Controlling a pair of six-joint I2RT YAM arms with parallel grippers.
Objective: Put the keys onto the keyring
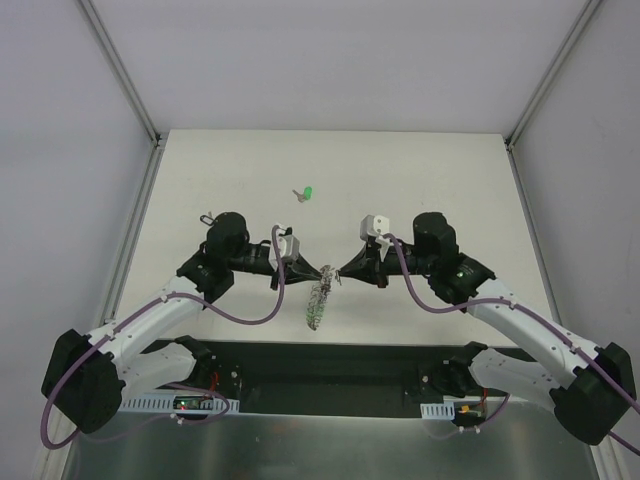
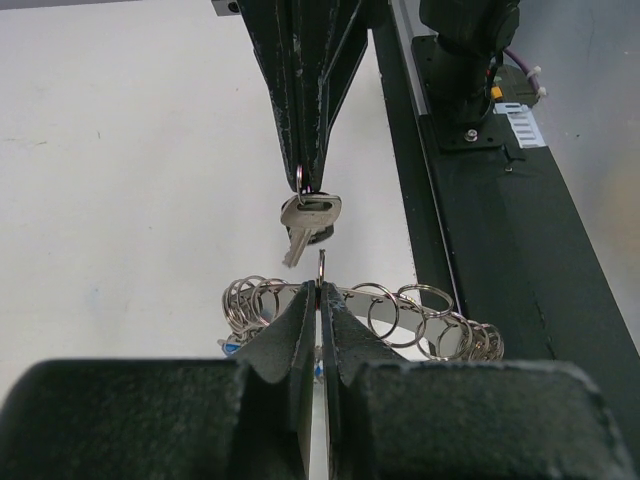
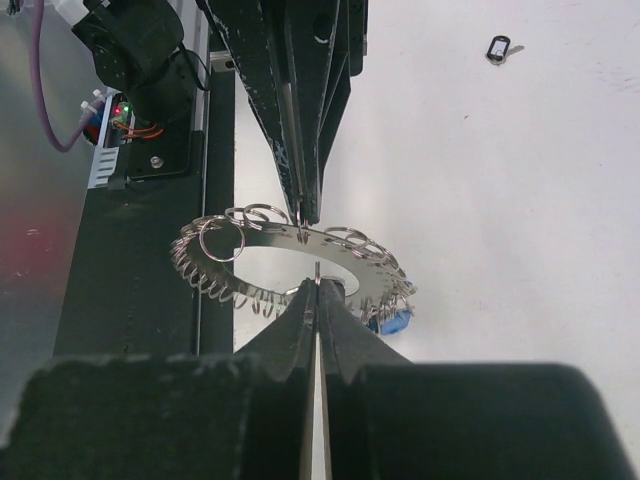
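No legible text, number, brand or sign in any of the three views.

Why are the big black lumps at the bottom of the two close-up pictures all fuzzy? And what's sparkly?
Left wrist view: the left gripper sits almost against the lens, so its base blurs; the keyring glints sharply. Right wrist view: same blur low on the right gripper; the loops shine. Top external view: even light, soft shadows.
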